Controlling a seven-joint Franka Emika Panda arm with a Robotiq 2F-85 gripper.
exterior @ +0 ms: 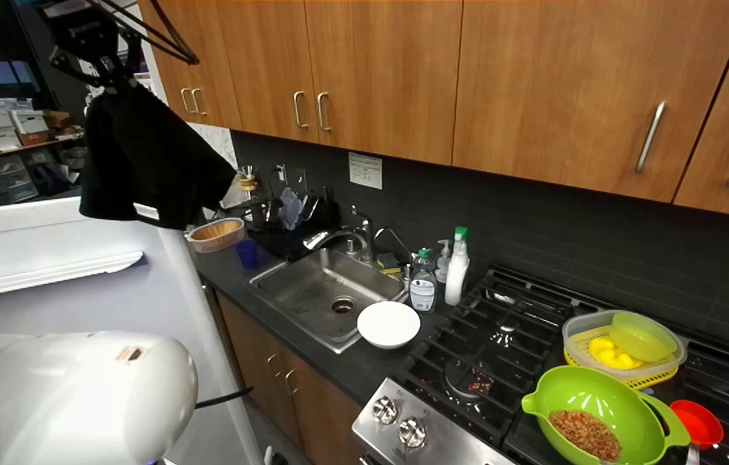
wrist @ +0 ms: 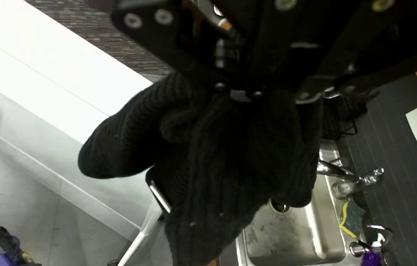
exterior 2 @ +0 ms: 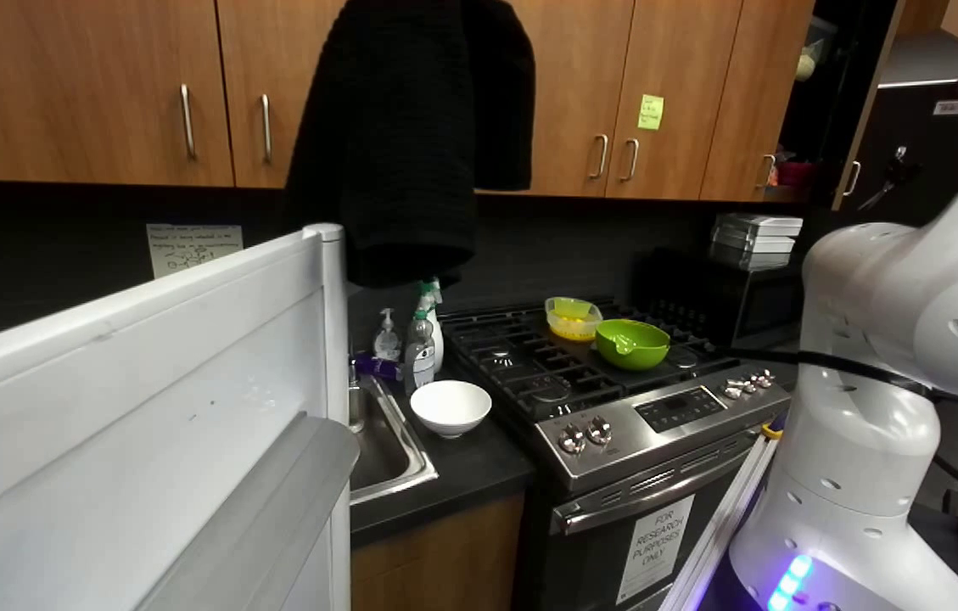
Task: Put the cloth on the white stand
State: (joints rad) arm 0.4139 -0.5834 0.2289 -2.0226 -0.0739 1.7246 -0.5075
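A black cloth hangs in loose folds from my gripper, which is shut on its top edge. A small white tag shows at the cloth's lower edge. The cloth also shows in an exterior view, where the gripper is out of the frame. In the wrist view the cloth hangs below the gripper and hides the fingertips. The white stand is a tall white panel with a ledge; it also shows in an exterior view. The cloth hangs by the stand's top end; I cannot tell whether they touch.
A steel sink with a faucet lies beyond the stand. A white bowl and soap bottles stand beside it. A green bowl is on the stove. Wooden cabinets hang above.
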